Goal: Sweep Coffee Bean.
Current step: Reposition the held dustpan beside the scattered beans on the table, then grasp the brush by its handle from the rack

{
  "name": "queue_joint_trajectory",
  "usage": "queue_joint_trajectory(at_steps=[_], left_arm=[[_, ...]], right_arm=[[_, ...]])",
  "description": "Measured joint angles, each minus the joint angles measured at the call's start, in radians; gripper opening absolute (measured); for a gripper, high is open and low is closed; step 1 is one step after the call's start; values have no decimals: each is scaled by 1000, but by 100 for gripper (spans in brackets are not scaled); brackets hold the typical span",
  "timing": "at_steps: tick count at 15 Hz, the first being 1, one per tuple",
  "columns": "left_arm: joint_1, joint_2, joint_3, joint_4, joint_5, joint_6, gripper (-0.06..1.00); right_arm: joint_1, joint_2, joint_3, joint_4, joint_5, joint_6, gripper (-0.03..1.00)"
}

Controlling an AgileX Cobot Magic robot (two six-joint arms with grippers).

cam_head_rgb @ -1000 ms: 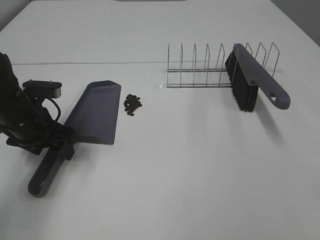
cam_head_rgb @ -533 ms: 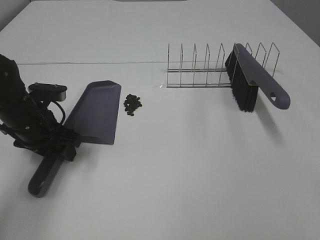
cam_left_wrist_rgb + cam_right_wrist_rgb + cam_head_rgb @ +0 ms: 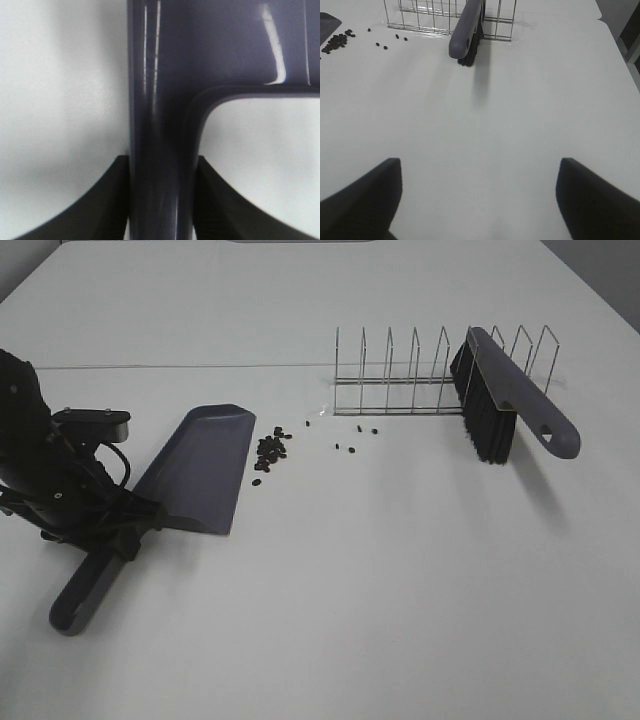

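Note:
A grey dustpan (image 3: 200, 470) lies at the left of the table, its handle (image 3: 85, 585) pointing toward the front edge. My left gripper (image 3: 125, 525) is shut on that handle; in the left wrist view both black fingers (image 3: 100, 200) press against the dustpan's handle (image 3: 160, 175). A small heap of coffee beans (image 3: 268, 448) sits just beyond the pan's lip, and a few loose beans (image 3: 350, 448) are strewn toward the rack. My right gripper (image 3: 477, 200) stands open over bare table, far from the brush (image 3: 467, 30) and the coffee beans (image 3: 335, 42). It is outside the exterior high view.
A wire rack (image 3: 430, 375) stands at the back right with the grey, black-bristled brush (image 3: 510, 400) leaning in it. A seam runs across the white table (image 3: 400, 590) behind the dustpan.
My left gripper has shut on the dustpan handle. The pan slid slightly toward the beans, nudging the heap, and a few beans rolled off toward the rack. The right gripper has stayed put.

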Motion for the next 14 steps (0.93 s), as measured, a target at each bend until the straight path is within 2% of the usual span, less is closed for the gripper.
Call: queue_joint_trajectory(at_steps=[4, 8, 11, 14], left_arm=[[0, -11, 0, 0, 1, -107, 35], [0, -120, 0, 4, 34, -129, 35], [0, -233, 0, 48, 39, -165, 35], [0, -266, 0, 79, 65, -180, 35]], right_arm=[[0, 0, 0, 0, 0, 0, 79], [0, 0, 0, 0, 0, 0, 79], [0, 0, 0, 0, 0, 0, 79], [0, 31, -18, 1, -35, 26, 70]])
